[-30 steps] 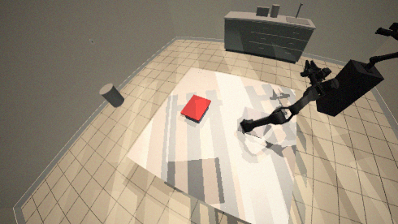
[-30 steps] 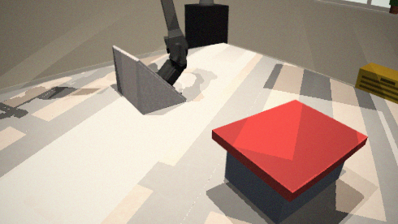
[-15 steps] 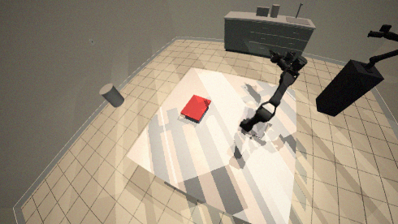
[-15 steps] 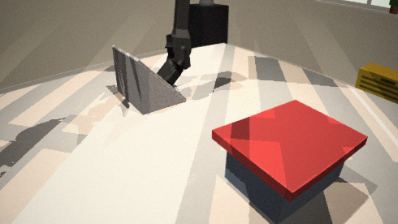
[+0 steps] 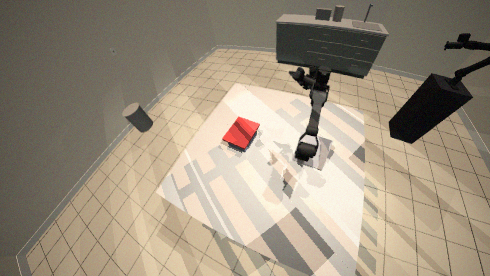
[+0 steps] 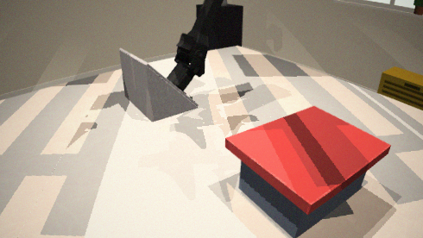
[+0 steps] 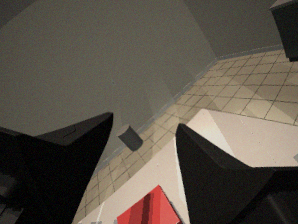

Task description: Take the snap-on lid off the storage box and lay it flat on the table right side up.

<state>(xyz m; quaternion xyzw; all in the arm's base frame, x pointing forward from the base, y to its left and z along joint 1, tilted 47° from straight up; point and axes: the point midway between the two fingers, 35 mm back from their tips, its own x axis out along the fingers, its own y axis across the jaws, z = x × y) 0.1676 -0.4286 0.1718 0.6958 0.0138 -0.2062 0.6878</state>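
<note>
Below wrist camera, jaws spread — dark box (image 6: 269, 200) only in top, exterior views.

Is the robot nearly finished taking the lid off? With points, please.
No, nothing looks done. The red lid (image 5: 241, 132) (image 6: 308, 151) (image 7: 150, 209) still covers the dark box (image 6: 269, 194). The tool (image 5: 304, 156) (image 7: 145, 123) is partly open, gripping nothing. Lifting the lid and laying it flat, right side up, are left.
</note>
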